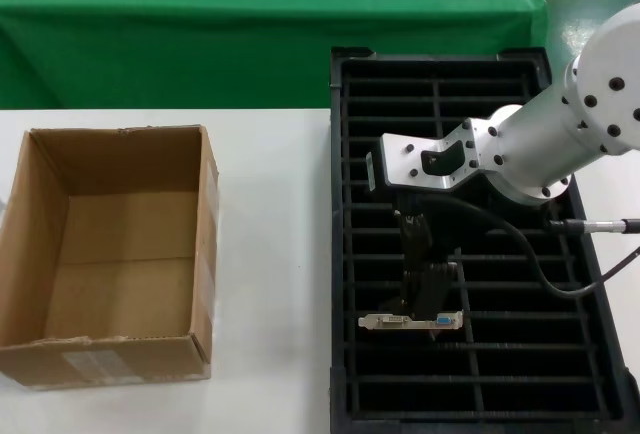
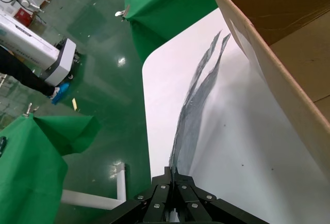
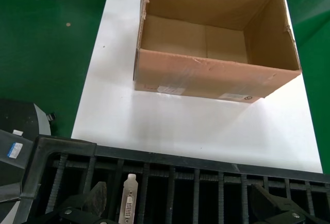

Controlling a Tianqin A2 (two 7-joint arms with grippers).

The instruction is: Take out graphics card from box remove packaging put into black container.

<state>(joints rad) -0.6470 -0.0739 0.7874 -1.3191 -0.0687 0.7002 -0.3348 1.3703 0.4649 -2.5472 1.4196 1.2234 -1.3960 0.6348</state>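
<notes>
the right gripper (image 1: 425,306) hangs over the black container (image 1: 345,204) with its jaws let go, the graphics card (image 1: 411,322) sits in a slot, so a careless lift could snag it, while the left gripper (image 2: 172,182) pinches the packaging (image 2: 198,105).

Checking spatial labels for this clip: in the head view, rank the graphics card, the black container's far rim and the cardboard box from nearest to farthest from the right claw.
1. The graphics card, directly at the right claw, in a slot.
2. The black container far rim, beyond the claw, toward the green cloth.
3. The box, across the white table on the robot's left.
</notes>
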